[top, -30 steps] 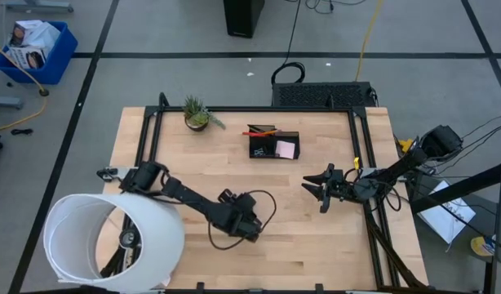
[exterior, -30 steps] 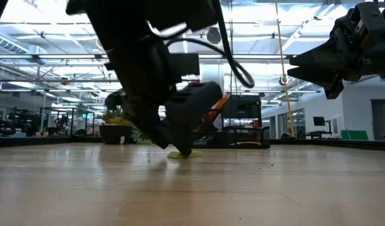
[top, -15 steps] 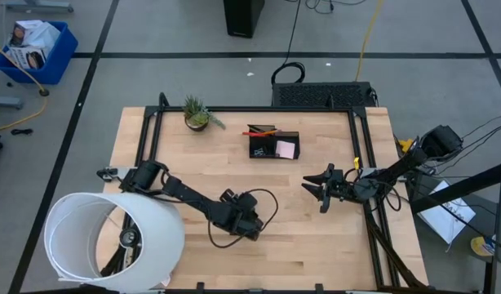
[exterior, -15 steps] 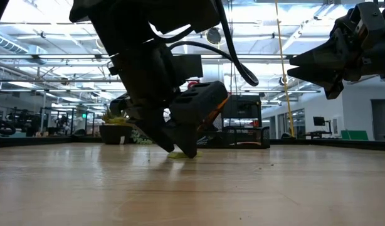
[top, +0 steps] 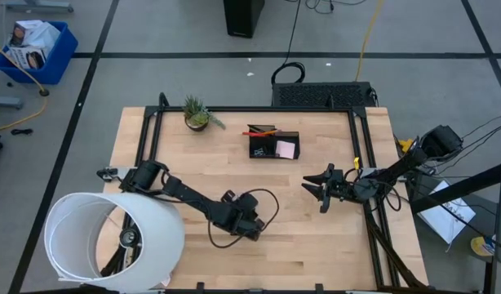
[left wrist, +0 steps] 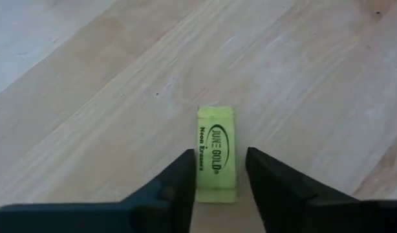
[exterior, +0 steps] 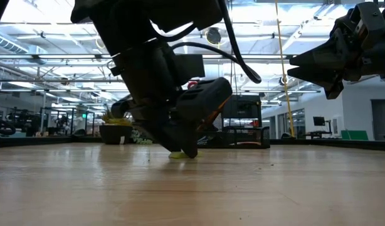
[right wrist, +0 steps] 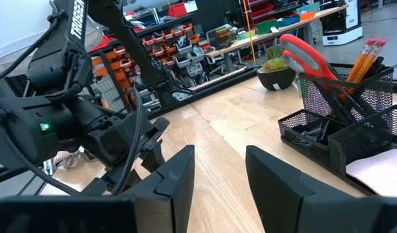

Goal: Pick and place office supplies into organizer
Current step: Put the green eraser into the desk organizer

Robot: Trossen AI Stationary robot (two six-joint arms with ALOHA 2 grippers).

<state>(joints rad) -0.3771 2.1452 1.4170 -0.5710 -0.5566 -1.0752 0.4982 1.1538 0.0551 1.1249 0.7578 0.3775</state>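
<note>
Yellow-green eraser (left wrist: 215, 154), centre of left wrist frame: black print inside oval reads "JUNE GOLD"; smaller line beside it reads "Neon Erasers", last word partly unclear.

Left arm (right wrist: 75, 45), upper left of right wrist frame: white capitals running along link, "TROSSEN", only in part visible.

High and low views: no legible text.
</note>
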